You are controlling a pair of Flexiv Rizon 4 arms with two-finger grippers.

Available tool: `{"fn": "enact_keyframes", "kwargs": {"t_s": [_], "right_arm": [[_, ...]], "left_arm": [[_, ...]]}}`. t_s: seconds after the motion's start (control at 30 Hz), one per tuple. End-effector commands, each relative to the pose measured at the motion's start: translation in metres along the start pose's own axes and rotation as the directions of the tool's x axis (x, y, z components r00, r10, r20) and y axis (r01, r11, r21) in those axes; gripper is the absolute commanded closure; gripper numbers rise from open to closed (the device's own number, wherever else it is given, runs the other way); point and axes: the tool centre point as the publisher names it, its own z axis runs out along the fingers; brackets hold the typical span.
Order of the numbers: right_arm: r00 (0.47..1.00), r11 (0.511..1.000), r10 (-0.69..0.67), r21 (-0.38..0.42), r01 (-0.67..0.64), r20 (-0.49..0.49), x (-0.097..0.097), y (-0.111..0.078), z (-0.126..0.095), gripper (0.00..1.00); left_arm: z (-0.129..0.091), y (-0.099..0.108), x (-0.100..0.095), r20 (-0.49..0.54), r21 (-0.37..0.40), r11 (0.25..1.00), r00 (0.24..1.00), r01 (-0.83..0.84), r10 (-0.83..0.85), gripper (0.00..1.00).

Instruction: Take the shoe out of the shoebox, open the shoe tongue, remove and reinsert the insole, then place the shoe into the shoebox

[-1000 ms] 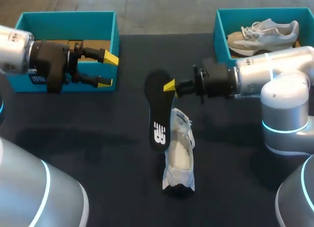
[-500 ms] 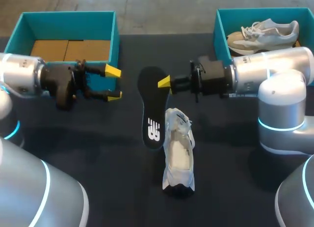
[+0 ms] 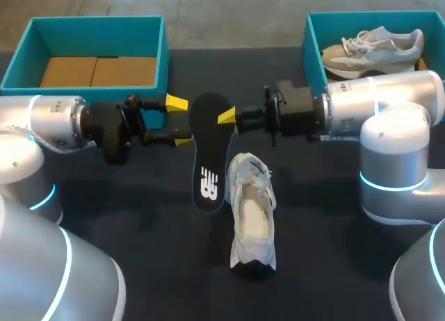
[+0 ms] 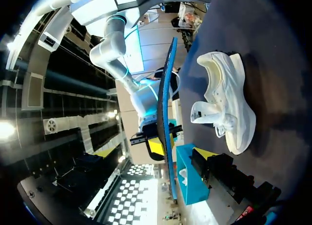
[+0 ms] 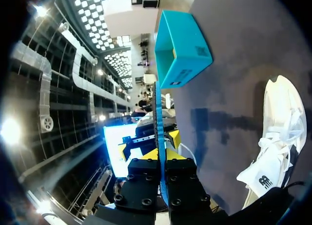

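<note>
Right gripper [image 3: 228, 117] is clamped on the upper end of the black insole [image 3: 208, 161] at centre frame, likely presenting the thin, flat, bendable sole for a handover. Left gripper [image 3: 179, 120] gapes just beside it. The white, soft-sided shoe [image 3: 252, 217] lies below centre, the teal shoebox [image 3: 97, 21] upper left.

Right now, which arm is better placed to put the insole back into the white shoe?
Right. The right gripper is shut on the insole, held close beside the white shoe. The left gripper is open, beside the insole, holding nothing.
</note>
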Motion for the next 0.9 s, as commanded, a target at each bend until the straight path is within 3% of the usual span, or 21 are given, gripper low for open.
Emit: {"fn": "enact_keyframes", "kwargs": {"t_s": [0.03,0.67,0.7,0.83,0.9], "right_arm": [[1.000,1.000,0.001,-0.006,-0.001,0.001,0.000,-0.002,0.003,1.00],[1.000,0.999,0.013,-0.047,-0.012,0.013,0.000,-0.004,0.010,1.00],[1.000,0.999,0.011,-0.043,-0.011,0.008,0.000,-0.004,0.011,1.00],[1.000,0.999,0.010,-0.035,-0.010,0.004,0.001,-0.005,0.014,1.00],[1.000,0.999,0.011,-0.030,-0.011,0.002,0.001,-0.005,0.015,1.00]], "left_arm": [[0.000,-0.003,-0.001,-0.002,-0.006,1.000,1.000,-0.002,0.002,0.00],[0.017,-0.005,0.010,0.049,-0.085,0.995,0.998,0.054,-0.050,0.00],[0.019,-0.004,0.010,0.049,-0.088,0.995,0.998,0.051,-0.047,0.09],[0.022,-0.002,0.009,0.048,-0.095,0.994,0.998,0.046,-0.041,0.28],[0.023,-0.001,0.010,0.045,-0.101,0.994,0.998,0.045,-0.041,0.47]]}}
